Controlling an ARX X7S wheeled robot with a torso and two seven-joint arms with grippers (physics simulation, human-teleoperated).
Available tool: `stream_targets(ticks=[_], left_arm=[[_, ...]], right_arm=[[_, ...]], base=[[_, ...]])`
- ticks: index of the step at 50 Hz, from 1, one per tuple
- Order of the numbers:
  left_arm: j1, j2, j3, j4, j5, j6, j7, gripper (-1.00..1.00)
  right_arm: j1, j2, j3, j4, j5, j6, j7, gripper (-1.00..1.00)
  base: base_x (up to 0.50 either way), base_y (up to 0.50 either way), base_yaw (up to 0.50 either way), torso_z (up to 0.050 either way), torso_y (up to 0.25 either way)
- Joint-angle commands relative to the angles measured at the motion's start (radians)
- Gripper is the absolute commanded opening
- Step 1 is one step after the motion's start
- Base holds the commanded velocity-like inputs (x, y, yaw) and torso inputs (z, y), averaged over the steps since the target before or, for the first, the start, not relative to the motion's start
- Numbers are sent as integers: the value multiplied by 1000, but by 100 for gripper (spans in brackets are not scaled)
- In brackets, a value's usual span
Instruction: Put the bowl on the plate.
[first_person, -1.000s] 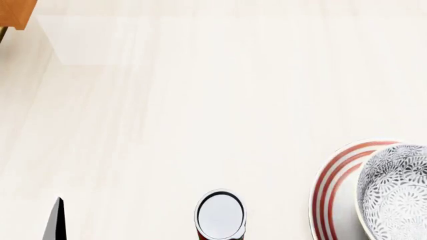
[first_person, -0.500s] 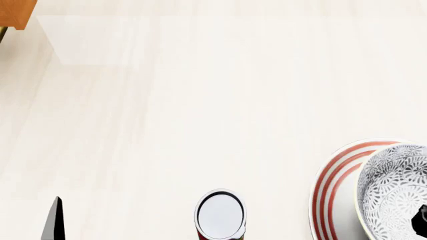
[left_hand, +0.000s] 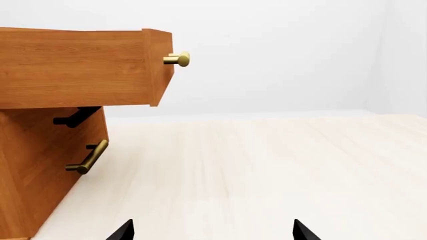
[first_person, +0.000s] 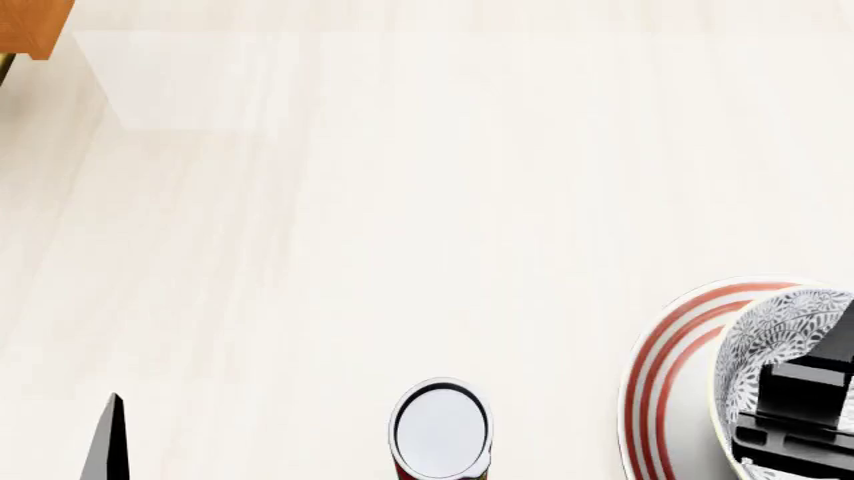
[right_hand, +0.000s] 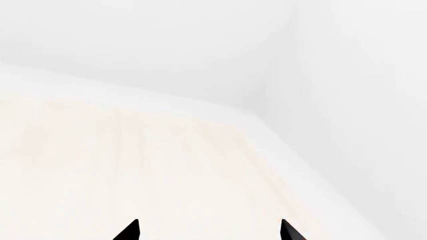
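Note:
The bowl (first_person: 778, 330), white with a dense grey floral pattern, sits on the plate (first_person: 663, 360), which has red rings and is cut off at the head view's lower right edge. My right arm (first_person: 801, 405) shows as black blocks over the bowl's near half and hides part of its inside. In the right wrist view, my right gripper (right_hand: 209, 231) is open with only pale surface and white wall between its tips. My left gripper (left_hand: 213, 231) is open and holds nothing. One of its dark fingertips (first_person: 110, 440) shows low on the left in the head view.
A can (first_person: 441, 430) with a silver top stands on the pale wooden surface, left of the plate. A wooden cabinet (left_hand: 40, 150) with a pulled-out drawer (left_hand: 80, 70), a brass knob (left_hand: 178, 59) and a brass handle (left_hand: 88, 157) stands ahead of the left gripper.
My right arm has come into the head view from the lower right edge and now covers the near part of the bowl. Bowl, plate, can and left fingertip have not moved.

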Motion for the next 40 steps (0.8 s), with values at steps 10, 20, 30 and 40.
stream_targets(ticks=[10, 20, 30, 40], left_arm=[[7, 16, -30, 26, -12, 14, 21, 100], [3, 11, -26, 32, -15, 9, 13, 100], [1, 7, -25, 30, -18, 13, 9, 100], [-2, 4, -21, 31, -21, 14, 4, 100]], right_arm=[[133, -49, -190, -65, -84, 50, 3, 100], [125, -96, -315, -68, -192, 25, -26, 100], [73, -92, -365, -105, -230, -29, -10, 100], [19, 12, -506, -107, -285, -218, 78, 100]], base=[[0, 0, 0, 0, 0], [0, 0, 0, 0, 0], [0, 0, 0, 0, 0], [0, 0, 0, 0, 0]])
